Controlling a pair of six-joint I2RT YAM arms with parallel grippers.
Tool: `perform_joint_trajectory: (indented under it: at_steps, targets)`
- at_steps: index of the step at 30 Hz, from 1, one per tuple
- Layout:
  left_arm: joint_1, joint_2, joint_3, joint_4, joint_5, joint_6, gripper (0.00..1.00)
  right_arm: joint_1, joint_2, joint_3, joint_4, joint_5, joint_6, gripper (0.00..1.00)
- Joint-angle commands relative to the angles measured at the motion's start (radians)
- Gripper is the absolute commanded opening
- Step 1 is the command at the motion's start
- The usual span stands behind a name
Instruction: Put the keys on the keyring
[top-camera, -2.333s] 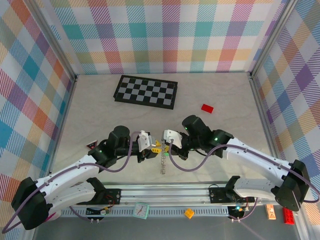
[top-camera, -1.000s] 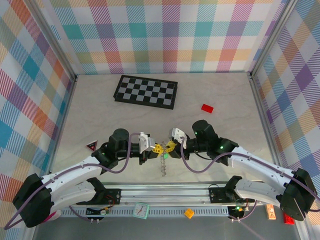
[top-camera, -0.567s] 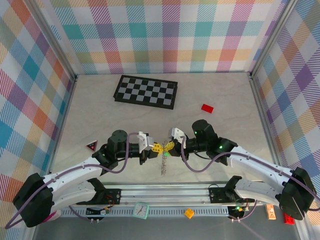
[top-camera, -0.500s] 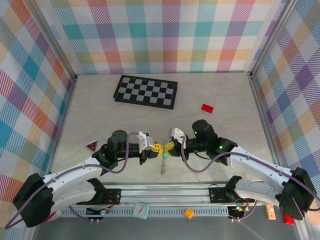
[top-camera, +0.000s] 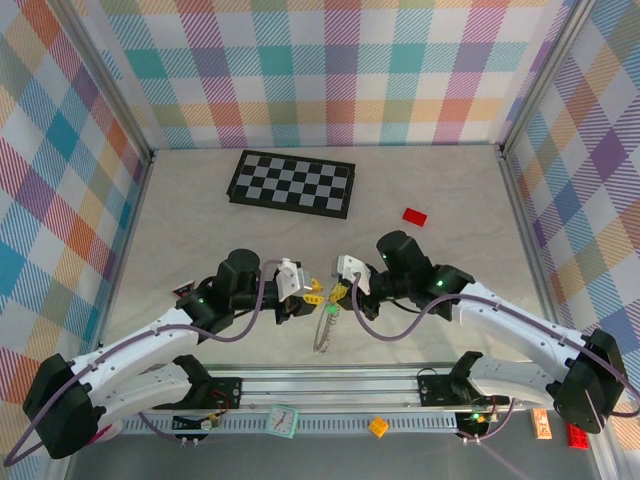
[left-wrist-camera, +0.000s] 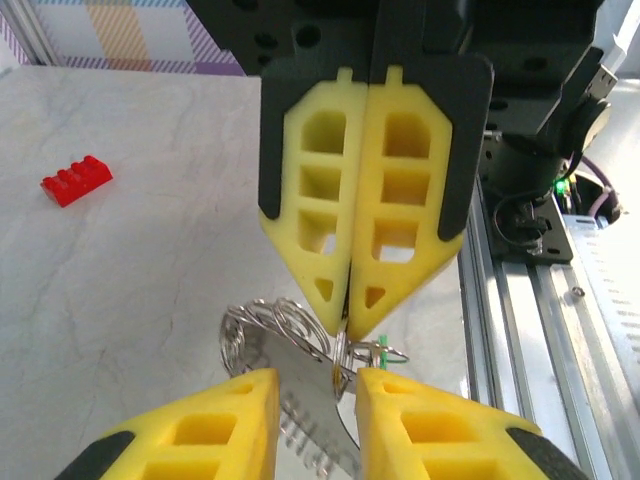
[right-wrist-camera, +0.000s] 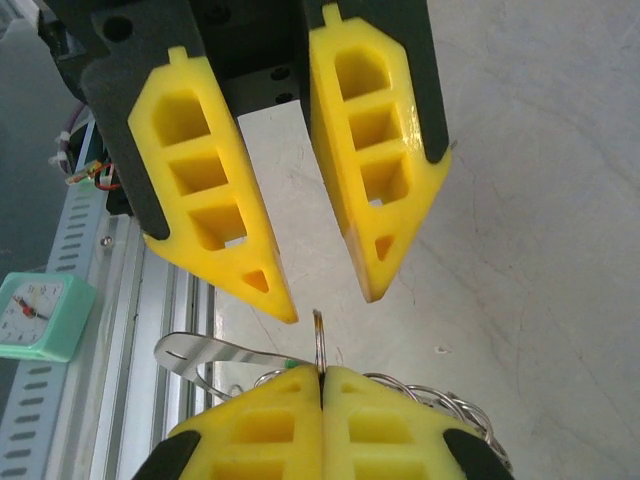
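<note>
My right gripper (right-wrist-camera: 321, 372) is shut on a thin metal ring of the keyring (right-wrist-camera: 318, 335), seen edge-on above its tips. In the left wrist view the right gripper (left-wrist-camera: 348, 322) points down from above, with the keyring's wire loops (left-wrist-camera: 270, 322) bunched beside it. A flat metal blade (left-wrist-camera: 300, 395) and a small green key head (left-wrist-camera: 383, 352) hang with the loops. My left gripper (left-wrist-camera: 318, 405) is open, one finger on each side of the blade and ring. From above, the left gripper (top-camera: 303, 288) and the right gripper (top-camera: 340, 292) face each other, and the bundle (top-camera: 323, 328) dangles below.
A chequered board (top-camera: 291, 183) lies at the back of the table. A red brick (top-camera: 414, 216) sits right of it. The red-and-black triangle (top-camera: 184, 291) peeks out by the left arm. The metal rail (top-camera: 330, 385) runs along the near edge, with a green clock (top-camera: 284, 421) below it.
The right gripper is still shut and the left gripper is still open. Both grippers stayed at about their earlier height, and the bundle now hangs from the right gripper.
</note>
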Motion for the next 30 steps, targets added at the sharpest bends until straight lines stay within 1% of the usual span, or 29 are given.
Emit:
perform_joint_trajectory:
  at_steps: [1, 6, 8, 15, 18, 19, 21, 24, 27, 30]
  targets:
    - [-0.006, 0.016, 0.04, -0.096, 0.008, 0.055, 0.25, 0.018, 0.02, 0.066, -0.087, 0.001, -0.082, 0.0]
    - [-0.006, 0.041, 0.054, -0.086, 0.03, 0.058, 0.25, 0.04, 0.046, 0.098, -0.11, 0.004, -0.104, 0.0]
    - [-0.005, 0.05, 0.057, -0.081, 0.038, 0.058, 0.23, 0.049, 0.059, 0.111, -0.117, 0.006, -0.112, 0.0]
    - [-0.006, 0.055, 0.063, -0.079, 0.055, 0.061, 0.11, 0.079, 0.103, 0.152, -0.159, 0.039, -0.145, 0.0]
    - [-0.006, 0.055, 0.061, -0.078, 0.07, 0.06, 0.01, 0.079, 0.089, 0.143, -0.133, 0.046, -0.128, 0.0]
    - [-0.006, 0.055, 0.06, -0.078, 0.073, 0.061, 0.0, 0.077, 0.077, 0.131, -0.112, 0.052, -0.111, 0.02]
    - [-0.005, 0.052, 0.05, -0.068, 0.079, 0.057, 0.0, 0.067, 0.043, 0.097, -0.072, 0.064, -0.074, 0.16]
    - [-0.005, 0.04, 0.018, -0.007, 0.09, 0.022, 0.0, 0.04, -0.007, 0.039, -0.017, 0.072, -0.013, 0.28]
    - [-0.007, 0.037, -0.026, 0.094, 0.095, -0.04, 0.0, 0.036, -0.048, -0.009, 0.016, 0.091, 0.04, 0.34]
    - [-0.005, 0.037, -0.057, 0.171, 0.094, -0.087, 0.0, 0.036, -0.084, -0.062, 0.045, 0.074, 0.09, 0.37]
